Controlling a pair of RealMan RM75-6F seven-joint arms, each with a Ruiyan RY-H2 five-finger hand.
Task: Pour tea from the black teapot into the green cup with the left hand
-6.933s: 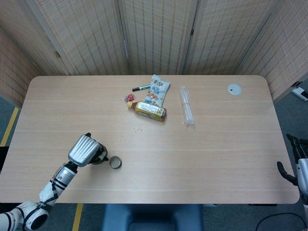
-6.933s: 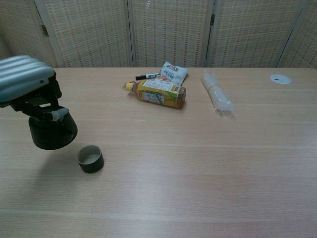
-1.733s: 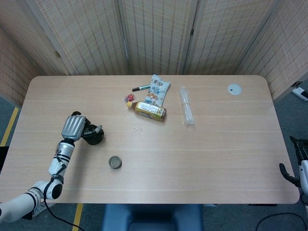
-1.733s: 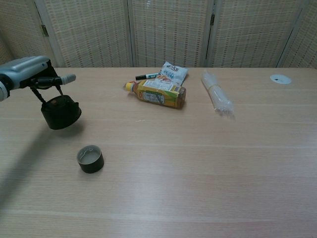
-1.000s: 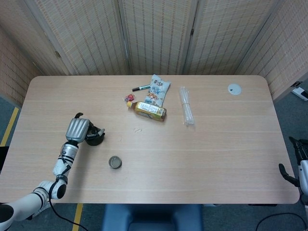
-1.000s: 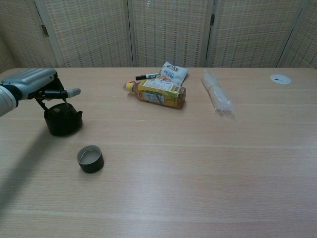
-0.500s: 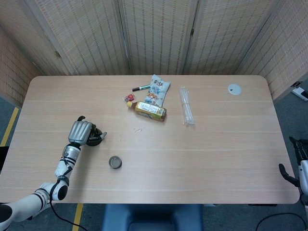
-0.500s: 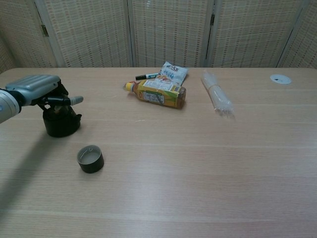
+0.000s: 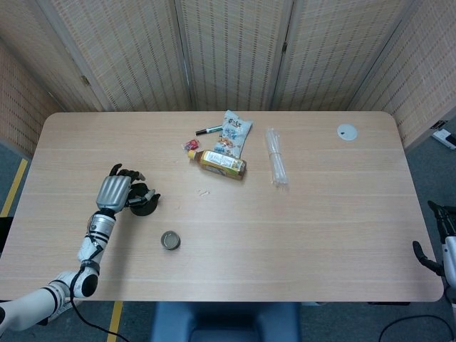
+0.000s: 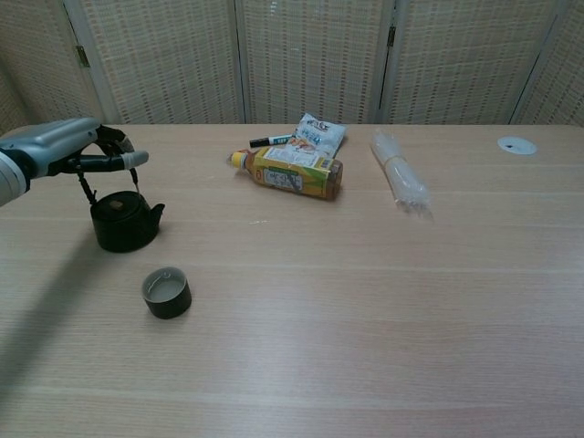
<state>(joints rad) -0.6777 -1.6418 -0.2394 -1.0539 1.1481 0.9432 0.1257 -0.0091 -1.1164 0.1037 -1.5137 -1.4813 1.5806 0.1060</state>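
Observation:
The black teapot [image 9: 144, 206] [image 10: 123, 224] stands upright on the table at the left, its spout pointing right and its thin wire handle raised. My left hand [image 9: 115, 191] [image 10: 59, 146] hovers just above and behind it with fingers spread; nothing is gripped, though the handle's top sits close under the fingers. The green cup [image 9: 170, 240] [image 10: 166, 292] stands in front of and to the right of the teapot, apart from it. My right hand [image 9: 440, 242] shows only at the table's right edge, fingers apart and empty.
A yellow drink bottle [image 9: 222, 163] lies on its side at mid-table, with a snack bag [image 9: 234, 132], a marker [image 9: 209, 130] and a small red item [image 9: 191, 146] behind it. A clear plastic bundle [image 9: 276, 157] and a white disc [image 9: 346, 131] lie further right.
The teapot has been set down on the table and my left hand has opened its fingers and let go of the handle. The cup and right hand have not moved.

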